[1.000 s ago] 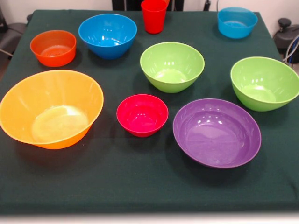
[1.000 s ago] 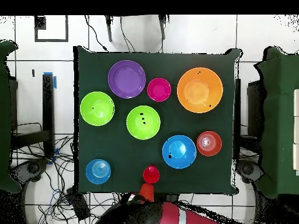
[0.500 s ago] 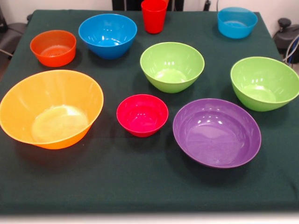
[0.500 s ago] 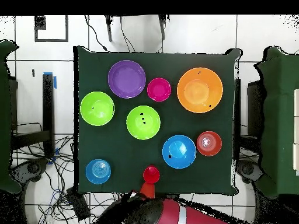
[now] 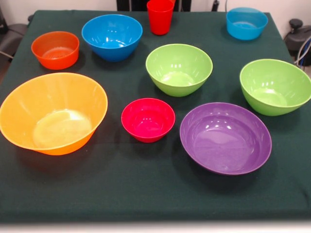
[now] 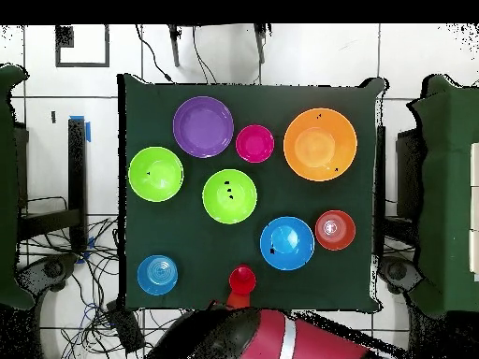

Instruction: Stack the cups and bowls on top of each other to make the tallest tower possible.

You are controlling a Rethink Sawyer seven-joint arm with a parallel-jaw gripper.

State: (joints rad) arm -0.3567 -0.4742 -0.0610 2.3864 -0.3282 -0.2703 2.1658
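While glossy round bowls [image 5: 147,119] dot the dark cloth [image 5: 146,194], the gripper shows near the red cup.

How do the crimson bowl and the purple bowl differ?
Size: the crimson bowl is much smaller across than the purple bowl.
Shape: the crimson bowl looks compact, the purple bowl wide and shallow for its width.
Pose: in the front view the purple bowl's rim seems tipped toward the camera; the crimson bowl sits level.
Shared: both glossy, empty, open side up, side by side on the green cloth, not touching, nothing stacked.
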